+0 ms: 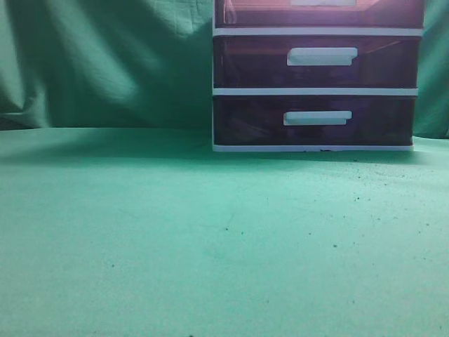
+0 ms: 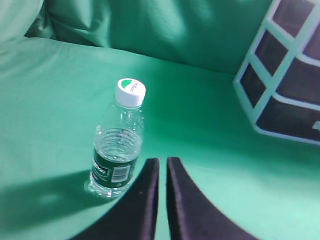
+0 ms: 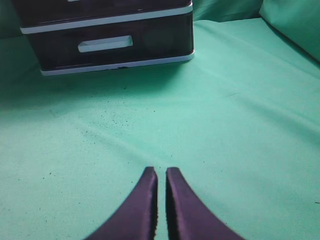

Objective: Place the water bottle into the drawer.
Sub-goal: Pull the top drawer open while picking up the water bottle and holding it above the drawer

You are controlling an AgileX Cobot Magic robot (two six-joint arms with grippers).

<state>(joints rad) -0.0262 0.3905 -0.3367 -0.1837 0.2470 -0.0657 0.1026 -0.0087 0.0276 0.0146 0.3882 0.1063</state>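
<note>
Clear water bottle (image 2: 118,142) upright on green surface (image 2: 200,130), just left of left hand (image 2: 161,167) | both hands pressed closed, empty; right hand (image 3: 161,175) facing cabinet (image 3: 107,35) | top drawer (image 1: 319,12) cut off at frame edge

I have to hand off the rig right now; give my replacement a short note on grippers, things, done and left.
Left gripper: shut, empty, just right of the water bottle, not touching it.
Right gripper: shut, empty, over bare green cloth, facing the cabinet.
Water bottle: upright on the cloth, white cap on, left of the cabinet in the left wrist view; not visible in the exterior view.
Top drawer: only its lower edge shows, so open or closed is unclear.
Done: nothing visible.
Left: open the drawer if needed, grasp the bottle, place it inside.
</note>
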